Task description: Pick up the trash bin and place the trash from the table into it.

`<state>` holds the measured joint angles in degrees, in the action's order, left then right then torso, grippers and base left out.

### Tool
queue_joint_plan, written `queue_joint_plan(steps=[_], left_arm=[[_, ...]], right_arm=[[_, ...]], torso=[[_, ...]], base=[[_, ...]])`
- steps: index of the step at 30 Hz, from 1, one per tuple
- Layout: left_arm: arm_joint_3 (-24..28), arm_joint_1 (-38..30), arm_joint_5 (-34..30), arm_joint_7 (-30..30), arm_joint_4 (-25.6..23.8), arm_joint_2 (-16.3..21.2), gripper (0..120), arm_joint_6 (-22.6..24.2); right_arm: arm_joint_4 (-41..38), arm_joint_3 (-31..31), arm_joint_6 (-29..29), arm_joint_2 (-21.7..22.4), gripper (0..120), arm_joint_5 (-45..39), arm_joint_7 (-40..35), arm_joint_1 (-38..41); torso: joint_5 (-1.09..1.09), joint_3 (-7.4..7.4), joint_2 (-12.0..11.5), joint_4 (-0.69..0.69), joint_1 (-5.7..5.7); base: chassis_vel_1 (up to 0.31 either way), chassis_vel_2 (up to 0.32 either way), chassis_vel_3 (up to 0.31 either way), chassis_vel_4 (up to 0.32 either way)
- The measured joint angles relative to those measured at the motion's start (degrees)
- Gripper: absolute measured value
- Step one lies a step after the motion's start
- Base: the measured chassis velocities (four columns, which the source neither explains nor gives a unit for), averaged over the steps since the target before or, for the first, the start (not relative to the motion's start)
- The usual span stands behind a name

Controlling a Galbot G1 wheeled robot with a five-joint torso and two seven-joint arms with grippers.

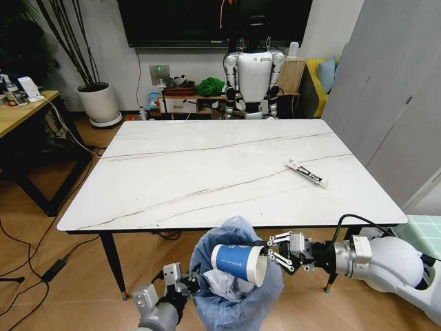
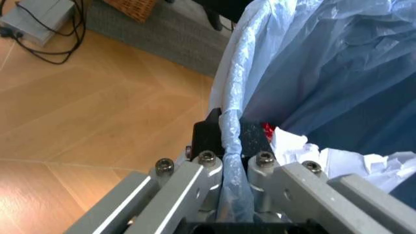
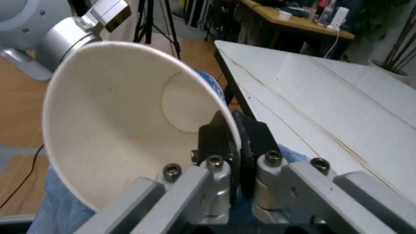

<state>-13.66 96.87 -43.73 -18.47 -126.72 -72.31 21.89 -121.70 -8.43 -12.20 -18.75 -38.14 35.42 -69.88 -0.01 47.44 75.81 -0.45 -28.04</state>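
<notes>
blue paper cup (image 1: 238, 263) with a white inside, pinched at the rim between black jaws; light-blue bag-lined trash bin (image 1: 238, 303); white table (image 1: 207, 172) with dark veins.

the left gripper (image 2: 232, 141) is clamped on the rim of the trash bin (image 2: 312, 73), its black pads pinching the light-blue bag. inside lie white crumpled tissues (image 2: 325, 158) and what looks like a red wrapper (image 2: 268, 129). wooden floor (image 2: 97, 107) lies beyond.
</notes>
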Motion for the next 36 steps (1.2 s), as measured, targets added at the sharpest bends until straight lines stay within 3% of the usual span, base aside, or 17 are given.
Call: queue_joint_plan(steps=[16,25,36], left_arm=[[-1.53,1.60,1.06,0.09,-1.60,0.08,0,0.29],[-4.83,4.68,1.35,0.18,-3.10,0.47,0,0.19],[-9.40,7.46,0.35,0.52,-5.22,2.37,0,-0.19]], right_arm=[[2.21,-1.39,0.38,0.15,63,1.72,1.77,-0.37],[9.04,-2.64,1.20,-4.65,96,-6.42,-1.79,4.95],[24.75,-5.21,5.84,-7.57,100,-12.64,-12.64,11.95]], torso=[[0.00,0.00,0.00,0.00,0.00],[0.01,0.00,0.00,0.00,0.00],[0.01,0.00,0.00,0.00,0.00]], base=[[0.000,0.000,0.000,0.000],[0.000,0.000,0.000,0.000],[0.000,0.000,0.000,0.000]])
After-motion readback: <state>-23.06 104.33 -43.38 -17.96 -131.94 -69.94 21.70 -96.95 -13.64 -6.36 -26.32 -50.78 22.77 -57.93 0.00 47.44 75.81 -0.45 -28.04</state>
